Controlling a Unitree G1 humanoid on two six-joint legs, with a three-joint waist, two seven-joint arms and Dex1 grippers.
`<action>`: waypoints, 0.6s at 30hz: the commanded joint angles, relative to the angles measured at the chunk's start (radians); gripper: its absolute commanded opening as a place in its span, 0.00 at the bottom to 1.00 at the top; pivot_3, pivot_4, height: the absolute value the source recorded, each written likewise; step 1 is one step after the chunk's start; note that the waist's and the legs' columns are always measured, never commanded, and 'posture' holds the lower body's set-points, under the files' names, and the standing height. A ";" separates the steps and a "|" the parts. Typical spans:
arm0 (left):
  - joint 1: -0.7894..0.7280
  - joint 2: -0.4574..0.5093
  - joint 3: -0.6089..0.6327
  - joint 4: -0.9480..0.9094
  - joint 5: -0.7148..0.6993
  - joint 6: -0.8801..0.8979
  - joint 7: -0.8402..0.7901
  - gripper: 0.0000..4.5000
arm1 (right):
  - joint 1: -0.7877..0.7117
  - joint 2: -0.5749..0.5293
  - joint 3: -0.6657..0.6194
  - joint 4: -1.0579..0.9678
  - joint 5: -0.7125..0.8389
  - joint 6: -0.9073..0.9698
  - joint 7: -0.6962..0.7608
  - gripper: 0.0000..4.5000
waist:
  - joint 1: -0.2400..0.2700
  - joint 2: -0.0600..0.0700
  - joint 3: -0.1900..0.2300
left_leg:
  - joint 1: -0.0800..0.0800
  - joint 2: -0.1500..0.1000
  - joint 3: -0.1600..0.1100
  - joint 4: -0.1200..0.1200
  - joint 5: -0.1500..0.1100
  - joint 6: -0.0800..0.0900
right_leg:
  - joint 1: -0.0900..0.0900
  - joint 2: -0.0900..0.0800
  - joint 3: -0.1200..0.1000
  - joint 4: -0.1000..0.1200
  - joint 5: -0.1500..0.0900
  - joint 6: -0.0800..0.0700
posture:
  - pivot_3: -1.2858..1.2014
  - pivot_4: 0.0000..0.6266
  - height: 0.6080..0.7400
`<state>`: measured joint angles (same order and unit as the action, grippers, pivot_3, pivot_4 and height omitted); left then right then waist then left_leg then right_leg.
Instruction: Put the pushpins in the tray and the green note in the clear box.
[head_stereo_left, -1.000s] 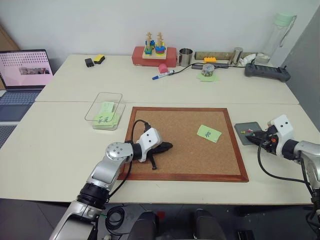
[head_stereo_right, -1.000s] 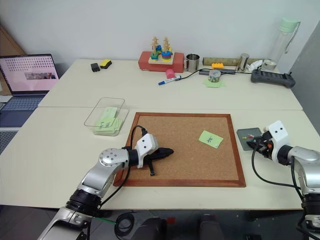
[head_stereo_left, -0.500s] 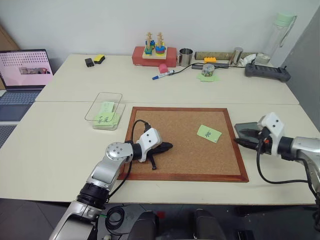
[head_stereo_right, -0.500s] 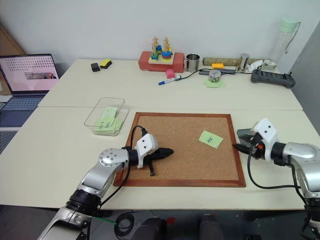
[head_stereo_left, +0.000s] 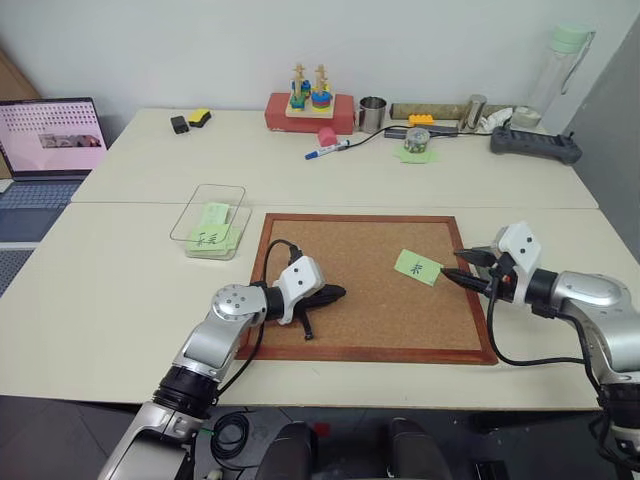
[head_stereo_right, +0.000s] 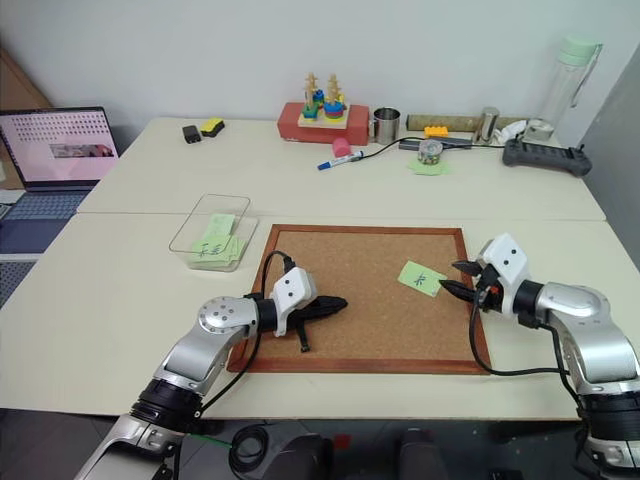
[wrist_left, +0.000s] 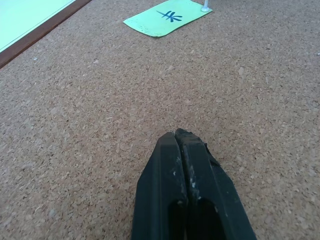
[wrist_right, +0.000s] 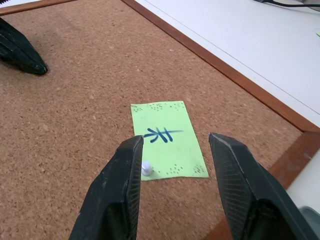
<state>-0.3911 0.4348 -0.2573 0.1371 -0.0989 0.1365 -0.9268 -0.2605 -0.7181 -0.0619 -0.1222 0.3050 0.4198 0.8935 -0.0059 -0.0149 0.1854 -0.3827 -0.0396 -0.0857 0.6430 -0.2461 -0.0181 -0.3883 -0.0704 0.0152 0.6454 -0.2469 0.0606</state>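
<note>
The green note (head_stereo_left: 418, 266) lies on the corkboard's right half, bearing one dark character. A pale pushpin (wrist_right: 146, 168) stands in the note's corner. My right gripper (head_stereo_left: 451, 262) hovers open just right of the note, pointing at it, one finger to each side in the right wrist view. My left gripper (head_stereo_left: 338, 292) rests shut and empty on the cork, left of centre, its tip (wrist_left: 177, 135) aimed toward the note (wrist_left: 167, 16). The clear box (head_stereo_left: 210, 222) sits left of the board with green notes inside. My right hand hides most of the tray.
The wood-framed corkboard (head_stereo_left: 300, 345) fills the near table's middle. A laptop (head_stereo_left: 50, 135) stands at the far left. Along the back are a red stacking toy (head_stereo_left: 308, 108), a metal cup (head_stereo_left: 371, 113), a marker (head_stereo_left: 327, 150), a bottle (head_stereo_left: 555, 70) and a black controller (head_stereo_left: 535, 143).
My right gripper has swung left from over the tray to the corkboard's right edge, close to the green note. The left arm has stayed still.
</note>
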 joint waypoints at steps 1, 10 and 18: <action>0.012 0.009 -0.012 0.031 0.019 0.011 -0.005 0.00 | 0.014 0.015 0.019 -0.019 -0.009 -0.048 0.006 0.48 | 0.000 0.000 0.000 | 0.000 0.000 0.000 0.000 0.000 0.000 | 0.000 0.000 0.000 0.000 0.000 0.000 | 0.52 0.24 1.00; 0.006 0.003 -0.020 0.034 0.020 0.010 -0.011 0.00 | -0.004 0.072 0.066 0.089 -0.047 -0.100 -0.007 0.48 | 0.000 0.000 0.000 | 0.000 0.000 0.000 0.000 0.000 0.000 | 0.000 0.000 0.000 0.000 0.000 0.000 | 0.52 0.24 1.00; 0.009 0.002 -0.021 0.028 0.019 0.017 -0.010 0.00 | -0.051 0.111 0.076 0.209 -0.069 -0.156 -0.020 0.48 | -0.001 0.000 0.000 | 0.000 0.000 0.000 0.000 0.000 0.000 | 0.000 0.000 0.001 0.000 0.000 0.000 | 0.52 0.24 1.00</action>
<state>-0.3984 0.4336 -0.2586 0.1508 -0.0989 0.1305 -0.9315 -0.2898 -0.6147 0.0258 0.0754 0.2412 0.2915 0.8759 -0.0066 -0.0150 0.1852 -0.3823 -0.0399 -0.0854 0.6435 -0.2460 -0.0181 -0.3882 -0.0703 0.0157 0.6457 -0.2468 0.0604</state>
